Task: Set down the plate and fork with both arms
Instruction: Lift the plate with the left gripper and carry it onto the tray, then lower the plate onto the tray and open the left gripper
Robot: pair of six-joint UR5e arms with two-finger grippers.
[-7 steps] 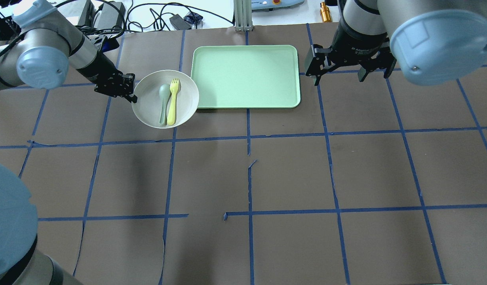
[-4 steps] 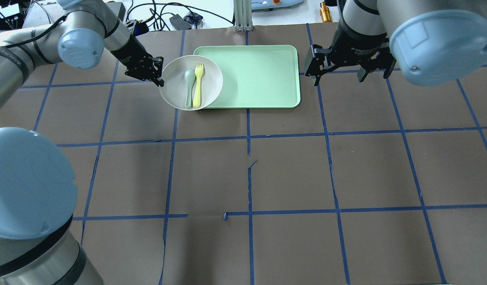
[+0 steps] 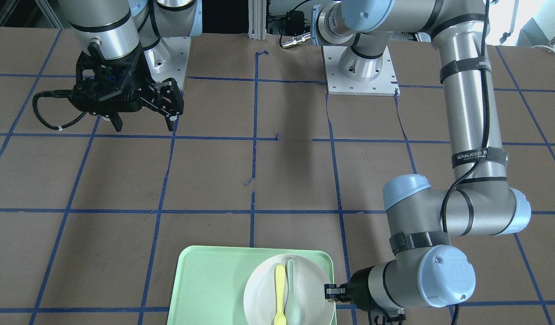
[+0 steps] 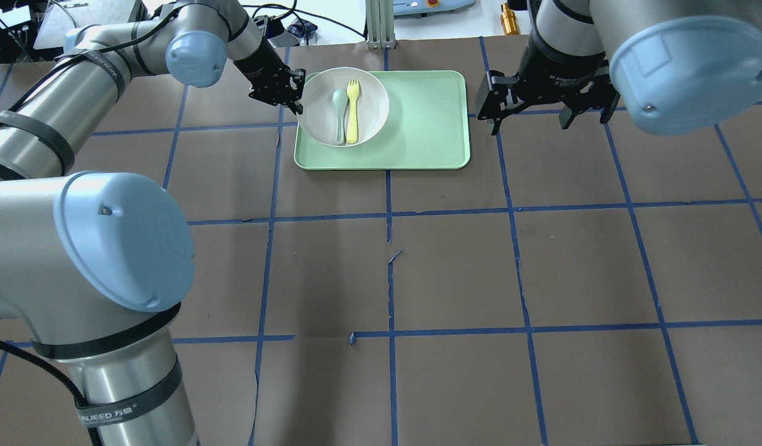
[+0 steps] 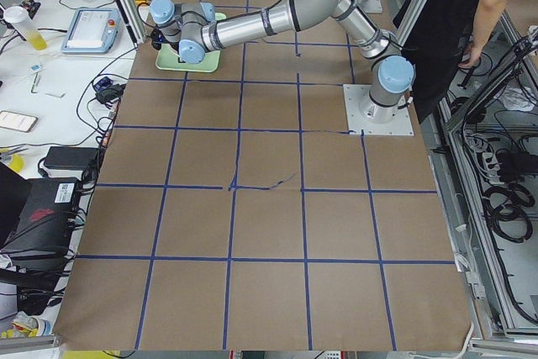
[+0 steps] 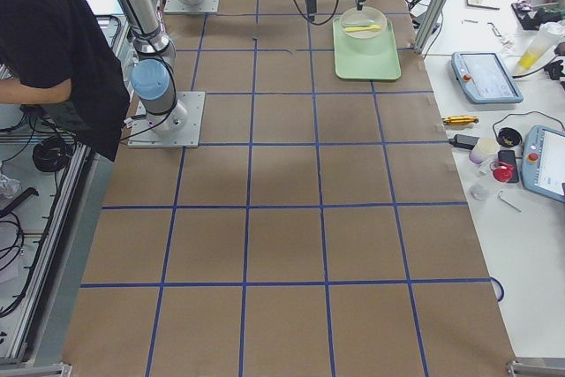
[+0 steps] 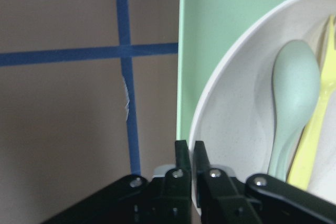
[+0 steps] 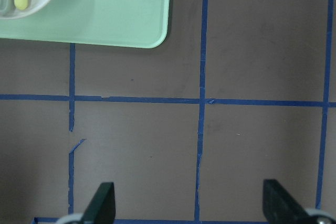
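The off-white plate (image 4: 372, 102) is over the far left part of the mint-green tray (image 4: 418, 130). The yellow fork (image 4: 352, 111) lies in the plate next to a pale grey-green spoon (image 4: 339, 118). My left gripper (image 4: 294, 99) is shut on the plate's left rim; the left wrist view shows its jaws pinching the rim (image 7: 189, 148). I cannot tell whether the plate touches the tray. My right gripper (image 4: 529, 121) hangs open and empty just right of the tray; its wide-apart fingers (image 8: 102, 205) show in the right wrist view.
The brown table is marked with a grid of blue tape (image 4: 390, 210). Cables and devices lie beyond its far edge (image 4: 257, 25). A person (image 6: 53, 33) stands behind the robot bases.
My left arm has carried the plate, with fork and spoon in it, rightward and away from me, from the table left of the tray to over the tray. The right arm has not moved.
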